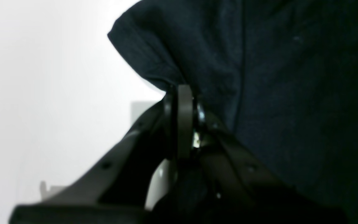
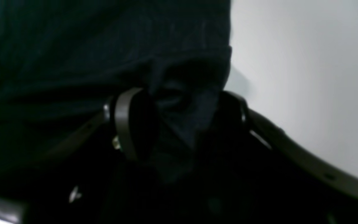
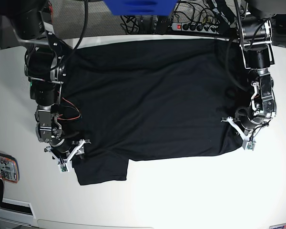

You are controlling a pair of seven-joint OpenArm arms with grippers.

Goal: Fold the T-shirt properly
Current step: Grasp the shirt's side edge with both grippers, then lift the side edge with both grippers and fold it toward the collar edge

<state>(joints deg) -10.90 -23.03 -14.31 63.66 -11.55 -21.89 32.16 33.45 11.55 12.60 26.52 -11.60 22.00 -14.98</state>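
The black T-shirt lies spread flat on the white table, with one sleeve sticking out at the front left. My left gripper is at the shirt's right edge. In the left wrist view it is shut on a fold of the cloth edge. My right gripper is at the shirt's left edge by the sleeve. In the right wrist view its jaws stand apart with bunched cloth between them.
A power strip with cables and a blue object lie beyond the table's far edge. A small flat device lies at the table's left edge. White table surface shows in front of the shirt.
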